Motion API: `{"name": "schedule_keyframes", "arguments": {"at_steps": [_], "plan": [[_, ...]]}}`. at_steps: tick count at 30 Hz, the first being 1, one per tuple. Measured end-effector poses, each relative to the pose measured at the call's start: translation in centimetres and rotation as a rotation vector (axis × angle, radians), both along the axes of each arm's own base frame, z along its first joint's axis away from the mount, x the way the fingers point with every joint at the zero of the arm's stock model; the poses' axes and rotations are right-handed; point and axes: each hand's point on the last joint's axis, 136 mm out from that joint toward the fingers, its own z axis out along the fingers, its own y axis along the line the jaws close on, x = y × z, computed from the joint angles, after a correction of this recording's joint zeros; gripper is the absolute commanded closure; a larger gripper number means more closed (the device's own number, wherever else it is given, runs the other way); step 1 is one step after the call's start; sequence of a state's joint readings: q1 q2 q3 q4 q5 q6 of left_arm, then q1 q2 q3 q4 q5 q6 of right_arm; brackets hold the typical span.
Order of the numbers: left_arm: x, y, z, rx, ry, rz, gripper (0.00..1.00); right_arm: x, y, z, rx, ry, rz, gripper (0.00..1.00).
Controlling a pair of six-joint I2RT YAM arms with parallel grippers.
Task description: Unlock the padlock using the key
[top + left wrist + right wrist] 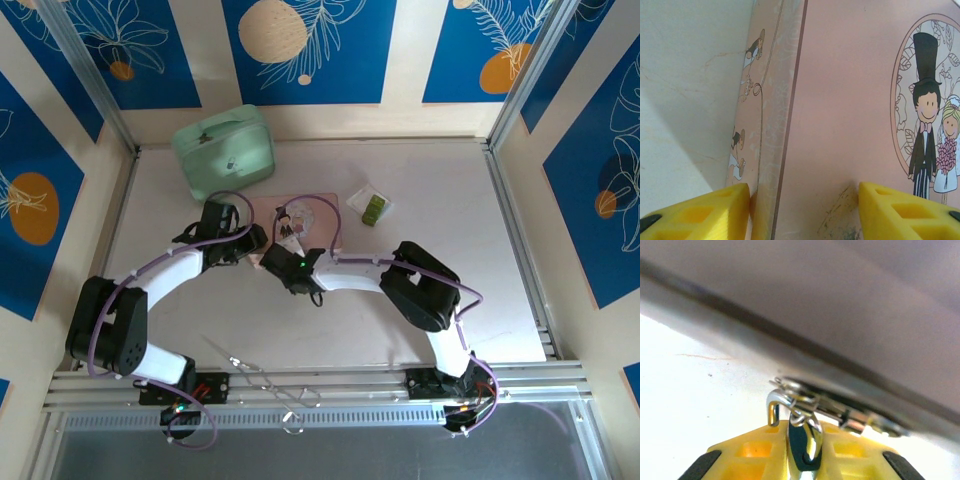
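Right hand [805, 426] is low on the desk [420, 300], about midway between its left and right edges, nose against the near side of the pink tin [322, 212]. Its 2 yellow fingers [757, 446] are drawn close together and pinched on the padlock [812, 437]. The silvery loop and a dark blue part sit right in the narrow gap between them. A thin hooked bit of the shackle pokes out just past the fingertips. Beyond it, more small metal bits [847, 417] lie against the foot of the tin, too blurred to name.

Left hand [804, 192] is at the tin's left side with its fingers [715, 210] well apart. 1 is against the side wall, the other over the lid with the bride and groom, and nothing is clamped.

Toward the far-left corner of the desk sits a mint-green case [224, 150]. An olive-green block [373, 208] lies just right of the tin.
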State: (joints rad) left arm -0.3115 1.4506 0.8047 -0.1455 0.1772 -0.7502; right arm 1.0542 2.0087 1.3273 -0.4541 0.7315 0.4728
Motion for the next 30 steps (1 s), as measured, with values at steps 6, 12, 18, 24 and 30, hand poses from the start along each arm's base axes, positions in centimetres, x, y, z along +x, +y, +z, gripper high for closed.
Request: {"name": "schedule_keyframes", "arguments": {"at_steps": [6, 12, 18, 24, 30], "plan": [[0.1, -0.1, 0.0, -0.008, -0.002, -0.001, 0.44, -0.2, -0.3, 0.0, -0.073, -0.016, -0.025, 0.64], [0.1, -0.1, 0.0, -0.009, -0.003, -0.002, 0.44, -0.6, -0.5, 0.1, -0.103, -0.02, -0.016, 0.65], [0.1, -0.2, -0.1, -0.009, -0.002, -0.002, 0.45, 0.1, -0.2, 0.4, -0.112, -0.039, -0.026, 0.54], [0.1, -0.2, -0.1, -0.01, 0.0, -0.004, 0.46, 0.6, -0.6, -0.1, -0.128, -0.037, -0.029, 0.67], [0.1, -0.2, 0.0, -0.011, -0.003, -0.004, 0.46, 0.7, -0.8, -0.2, -0.138, -0.038, -0.026, 0.91]]}}
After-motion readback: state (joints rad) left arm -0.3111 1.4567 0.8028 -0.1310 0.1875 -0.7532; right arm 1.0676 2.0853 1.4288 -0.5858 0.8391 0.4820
